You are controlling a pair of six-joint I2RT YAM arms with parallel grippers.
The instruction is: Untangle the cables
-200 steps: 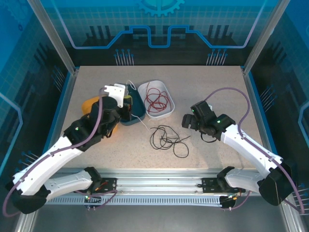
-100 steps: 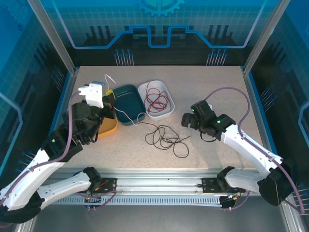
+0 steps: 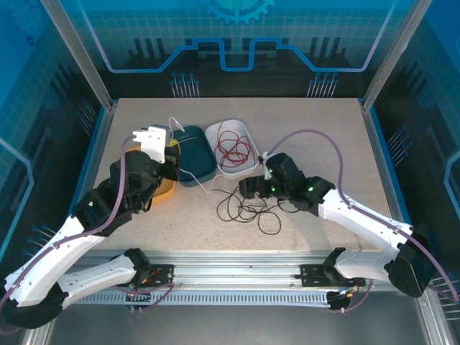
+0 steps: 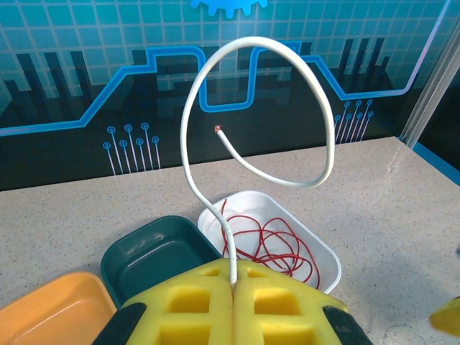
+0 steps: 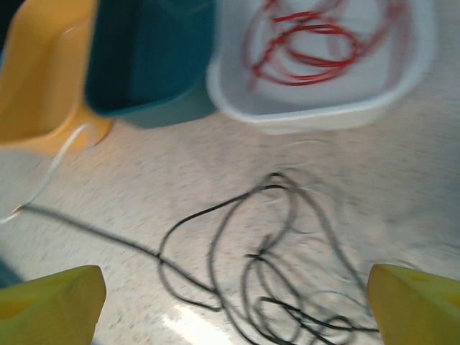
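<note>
Right tool [image 3: 248,188] nearer red cable [image 3: 233,148] tray [image 3: 245,170]

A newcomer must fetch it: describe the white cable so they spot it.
On the table's left, by the orange tray, the left gripper pinches the white cable in its fingers. It alone curls upward; the red cable lies in the white tray, the black cable on the table.

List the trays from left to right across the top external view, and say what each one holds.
orange tray, partly under the left arm, contents hidden → teal tray, no cable coiled in it → white tray, holding the red cable
</note>
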